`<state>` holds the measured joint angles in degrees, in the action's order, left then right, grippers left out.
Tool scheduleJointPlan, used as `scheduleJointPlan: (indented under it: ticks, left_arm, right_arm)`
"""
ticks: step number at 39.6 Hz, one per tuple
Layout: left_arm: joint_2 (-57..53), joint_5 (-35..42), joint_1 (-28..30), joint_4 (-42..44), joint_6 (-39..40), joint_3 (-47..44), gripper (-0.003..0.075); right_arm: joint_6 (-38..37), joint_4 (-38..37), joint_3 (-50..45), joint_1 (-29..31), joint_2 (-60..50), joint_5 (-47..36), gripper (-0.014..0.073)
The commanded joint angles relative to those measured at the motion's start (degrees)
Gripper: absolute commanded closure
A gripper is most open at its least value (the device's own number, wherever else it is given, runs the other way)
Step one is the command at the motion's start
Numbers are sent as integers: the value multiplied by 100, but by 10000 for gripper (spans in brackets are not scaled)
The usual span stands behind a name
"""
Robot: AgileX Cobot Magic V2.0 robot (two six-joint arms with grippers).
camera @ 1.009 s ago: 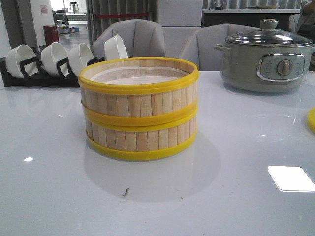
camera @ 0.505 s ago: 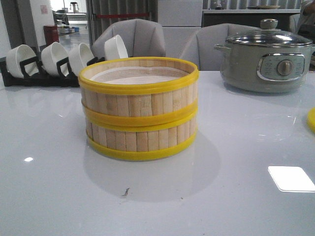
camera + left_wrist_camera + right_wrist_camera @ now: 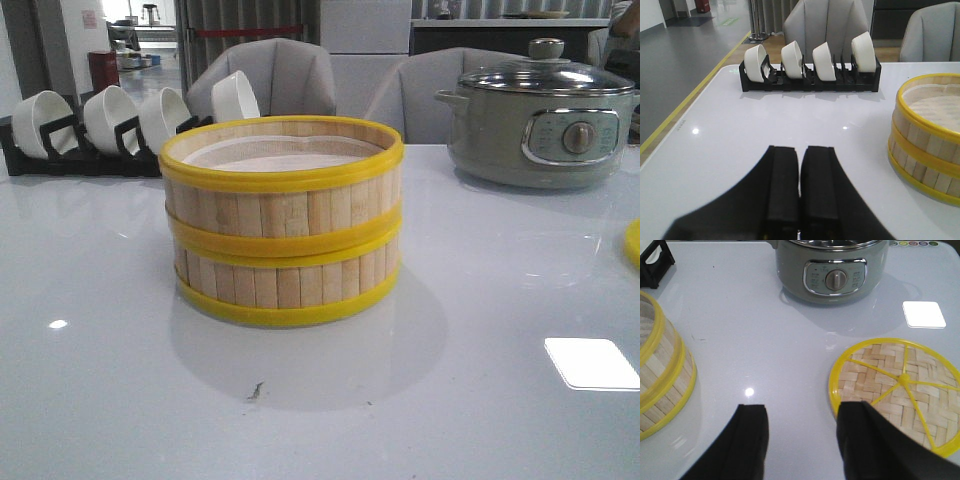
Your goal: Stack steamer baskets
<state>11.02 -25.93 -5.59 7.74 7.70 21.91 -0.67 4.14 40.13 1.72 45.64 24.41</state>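
Standing upright, steamer baskets point(image 3: 282, 222) stacked.

Bright, sharp views; overhead lights glare off the glossy table point(image 3: 500, 420).

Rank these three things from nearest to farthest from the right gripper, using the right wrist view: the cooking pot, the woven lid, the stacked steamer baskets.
1. Woven lid: lies flat on the table right beside one jaw of the right gripper, partly hidden by it.
2. Stacked steamer baskets: off to the other side, at the picture's edge.
3. Cooking pot: farthest, straight ahead across the table.
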Motion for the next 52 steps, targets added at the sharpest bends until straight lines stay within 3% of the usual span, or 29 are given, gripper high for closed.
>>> scheduleJointPlan:
  ticks: [1, 19, 52]
  left_arm:
    - [50, 526, 0, 37, 66, 158, 633]
    - [50, 196, 0, -7, 66, 158, 633]
    - [50, 196, 0, -7, 66, 158, 633]
  right_arm:
    - [67, 10, 182, -8, -22, -412, 170]
    - [67, 10, 182, -9, -10, -485, 170]
    - [67, 64, 182, -9, -10, 274, 170]
